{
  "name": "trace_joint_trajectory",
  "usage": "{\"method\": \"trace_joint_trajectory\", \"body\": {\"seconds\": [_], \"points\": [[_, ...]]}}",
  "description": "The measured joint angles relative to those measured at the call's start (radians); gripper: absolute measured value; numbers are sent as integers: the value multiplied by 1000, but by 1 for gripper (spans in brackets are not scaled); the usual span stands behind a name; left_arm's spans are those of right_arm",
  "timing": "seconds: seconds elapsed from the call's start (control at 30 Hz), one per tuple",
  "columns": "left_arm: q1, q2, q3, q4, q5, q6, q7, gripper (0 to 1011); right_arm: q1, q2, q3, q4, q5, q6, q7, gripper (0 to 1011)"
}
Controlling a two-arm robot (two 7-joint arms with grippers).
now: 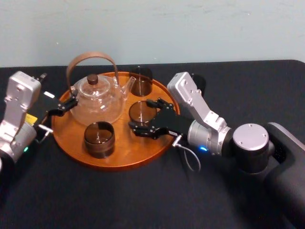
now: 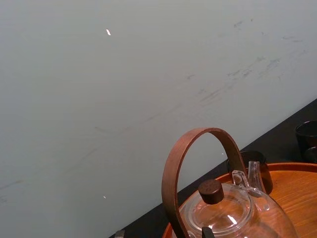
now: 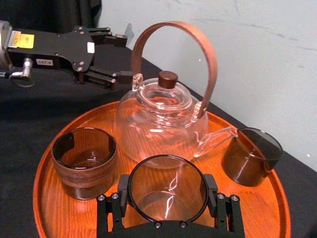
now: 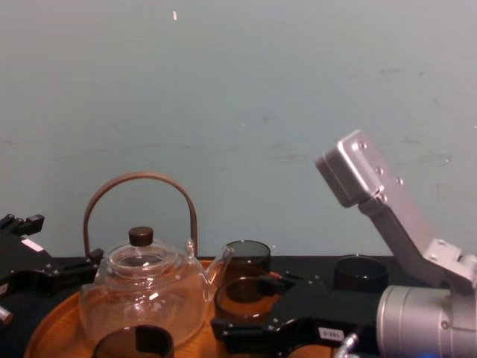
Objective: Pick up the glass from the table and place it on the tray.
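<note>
Glass (image 3: 168,191) in pinch of right end effector (image 1: 142,116) over tray (image 3: 49,208), beside teapot (image 3: 158,119) (left end effector (image 3: 126,57) agape nearby).

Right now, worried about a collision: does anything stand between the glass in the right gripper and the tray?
Nothing visible does. The right gripper holds the glass over bare wood at the tray's right side. The teapot, with the left gripper beside it, a banded cup and another dark glass stand apart from it.

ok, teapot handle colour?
Warm reddish-brown on the teapot handle, plain with no pattern; right wrist view shows it best.
</note>
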Motion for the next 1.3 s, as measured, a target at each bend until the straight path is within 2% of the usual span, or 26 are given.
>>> {"method": "trace_joint_trajectory", "body": {"seconds": [0.9, 1.3], "points": [[0, 0, 0, 0, 0, 0, 0, 1009, 8, -35, -27, 69, -11, -19, 8, 919], [0, 0, 0, 0, 0, 0, 0, 1009, -1, -43, -28, 84, -22, -27, -7, 920]]}}
